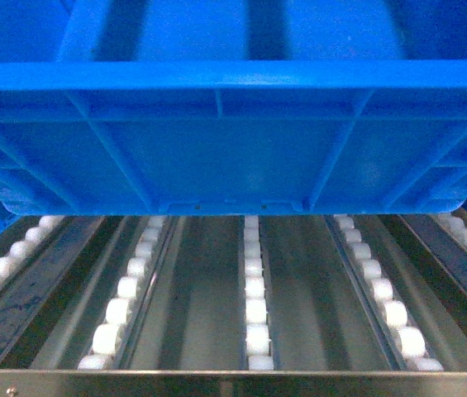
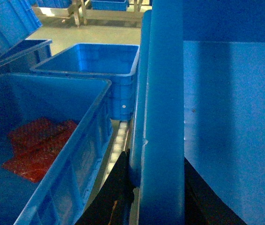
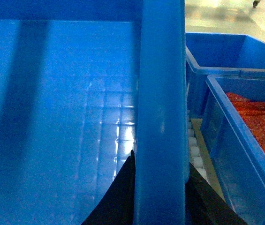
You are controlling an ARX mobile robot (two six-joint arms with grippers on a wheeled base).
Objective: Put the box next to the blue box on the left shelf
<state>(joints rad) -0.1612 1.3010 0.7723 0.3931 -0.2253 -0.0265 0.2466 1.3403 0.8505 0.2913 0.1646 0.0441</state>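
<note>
Bright-blue ribbed box [image 1: 233, 124], thick flat rim, 2 grippers [image 2: 162, 197] [image 3: 159, 197] pinching rim

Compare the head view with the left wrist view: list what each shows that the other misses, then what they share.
Head only: the ribbed outer wall of the large bright-blue open-top plastic crate hanging above the silvery metal rack and its rows of small white rollers.

Left wrist only: the left gripper clamped over the crate's thick rim, and a neighbouring blue crate holding red packets, with another empty blue crate beyond.

Both: the carried crate and rollers.
</note>
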